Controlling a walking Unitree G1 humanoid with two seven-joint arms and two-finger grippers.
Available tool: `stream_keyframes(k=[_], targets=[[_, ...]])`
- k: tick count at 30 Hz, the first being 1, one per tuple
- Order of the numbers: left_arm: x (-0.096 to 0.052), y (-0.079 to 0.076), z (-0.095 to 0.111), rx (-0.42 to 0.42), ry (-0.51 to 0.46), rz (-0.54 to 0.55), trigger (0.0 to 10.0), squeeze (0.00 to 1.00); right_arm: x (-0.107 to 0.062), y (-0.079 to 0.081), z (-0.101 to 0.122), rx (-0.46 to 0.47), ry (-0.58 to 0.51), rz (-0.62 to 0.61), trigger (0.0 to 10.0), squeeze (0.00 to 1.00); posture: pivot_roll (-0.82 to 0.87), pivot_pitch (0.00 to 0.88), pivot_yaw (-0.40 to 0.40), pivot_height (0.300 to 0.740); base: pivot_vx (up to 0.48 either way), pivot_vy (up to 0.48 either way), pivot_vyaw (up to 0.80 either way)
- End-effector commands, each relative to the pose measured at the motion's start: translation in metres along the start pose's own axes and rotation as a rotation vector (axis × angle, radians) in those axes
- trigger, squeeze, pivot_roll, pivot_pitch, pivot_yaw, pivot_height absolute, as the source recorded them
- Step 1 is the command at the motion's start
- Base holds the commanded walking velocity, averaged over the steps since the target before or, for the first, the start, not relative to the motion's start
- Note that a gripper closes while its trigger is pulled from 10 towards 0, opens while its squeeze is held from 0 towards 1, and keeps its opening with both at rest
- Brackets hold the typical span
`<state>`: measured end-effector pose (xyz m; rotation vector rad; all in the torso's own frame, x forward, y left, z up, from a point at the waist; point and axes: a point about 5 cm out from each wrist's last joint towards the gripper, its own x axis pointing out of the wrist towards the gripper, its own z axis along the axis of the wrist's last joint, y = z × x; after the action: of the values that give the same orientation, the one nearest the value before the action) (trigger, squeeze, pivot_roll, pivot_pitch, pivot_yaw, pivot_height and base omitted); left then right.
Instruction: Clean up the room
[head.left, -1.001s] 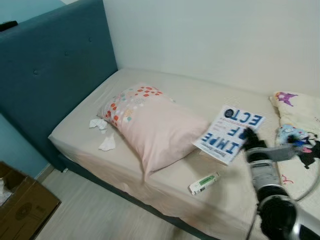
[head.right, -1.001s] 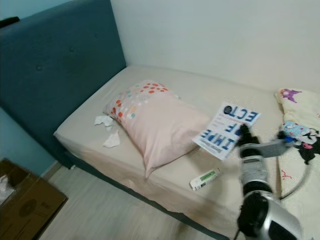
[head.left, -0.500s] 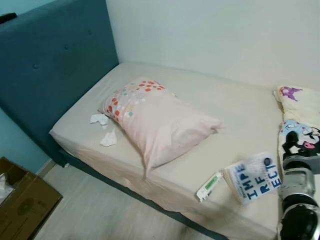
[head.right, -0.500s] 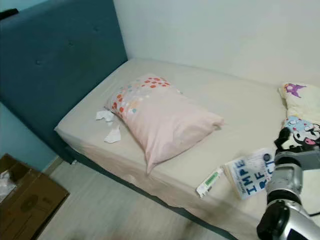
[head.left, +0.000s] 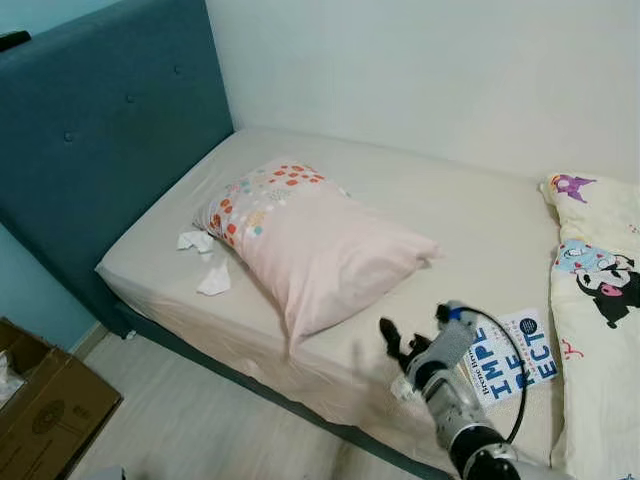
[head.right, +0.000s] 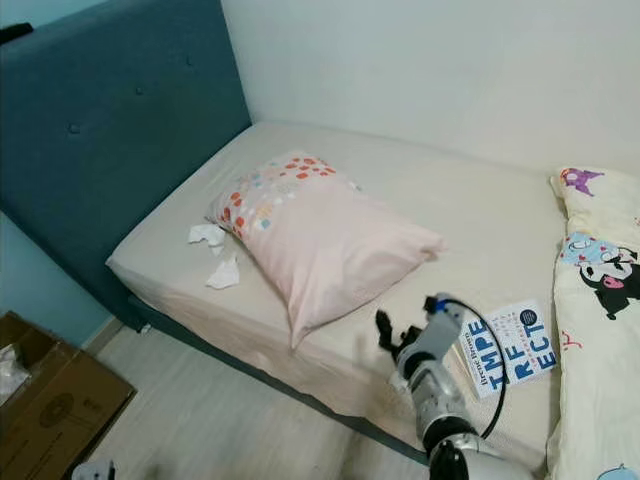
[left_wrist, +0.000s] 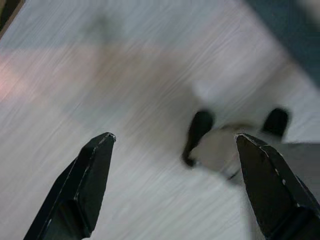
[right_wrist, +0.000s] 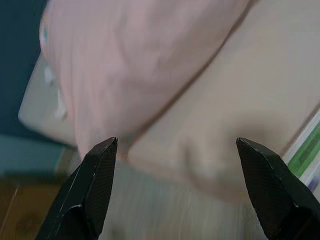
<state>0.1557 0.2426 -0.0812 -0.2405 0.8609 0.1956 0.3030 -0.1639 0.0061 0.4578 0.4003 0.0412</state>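
Note:
A white book with blue letters (head.left: 512, 355) lies flat near the bed's front edge. My right gripper (head.left: 400, 342) hovers just left of it, open, with nothing between its fingers (right_wrist: 100, 170). A white-and-green tube (right_wrist: 306, 152) lies under that arm, mostly hidden in the eye views. A pink pillow (head.left: 315, 250) with coloured dots rests mid-bed, and crumpled tissues (head.left: 205, 265) lie beside it near the headboard. My left gripper (left_wrist: 175, 137) hangs open over the wooden floor.
The teal headboard (head.left: 100, 130) closes the bed's left end, and a white wall runs behind the bed. A cream blanket with cartoon prints (head.left: 600, 290) covers the right end. A cardboard box (head.left: 45, 410) stands on the floor at lower left.
The book went from beside the pillow, in my right gripper, to the bed's front edge. The gripper has let go of it and swung left over the tube.

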Motion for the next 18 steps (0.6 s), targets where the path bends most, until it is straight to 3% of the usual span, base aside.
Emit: stream_keyframes(k=[1,4,6,8,18], targets=[[-0.001,0.0,-0.005,-0.01,0.008,-0.006,10.0,0.0,-0.003,-0.002,-0.008,-0.018,0.034,-0.012,10.0,0.0,0.02,0.109,0.042,0.74,0.0,0.0,0.0],[0.012,-0.026,0.034,0.0,-0.105,-0.093,10.0,0.0,-0.004,-0.007,-0.008,-0.032,0.059,-0.028,10.0,0.0,-0.01,0.071,0.03,0.74,0.0,0.0,-0.53],[0.012,-0.026,0.034,0.0,-0.105,-0.093,10.0,0.0,-0.004,-0.007,-0.008,-0.032,0.059,-0.028,10.0,0.0,-0.01,0.071,0.03,0.74,0.0,0.0,-0.8],[0.016,-0.036,0.049,-0.004,-0.139,-0.107,10.0,0.0,-0.003,-0.012,0.001,-0.056,0.054,-0.036,10.0,0.0,-0.03,0.043,0.021,0.74,0.0,0.0,-0.8],[0.019,-0.05,0.049,0.003,-0.129,-0.107,10.0,0.0,0.002,-0.015,0.024,-0.087,-0.001,-0.037,10.0,0.0,-0.06,0.018,0.01,0.74,0.0,0.0,-0.8]])
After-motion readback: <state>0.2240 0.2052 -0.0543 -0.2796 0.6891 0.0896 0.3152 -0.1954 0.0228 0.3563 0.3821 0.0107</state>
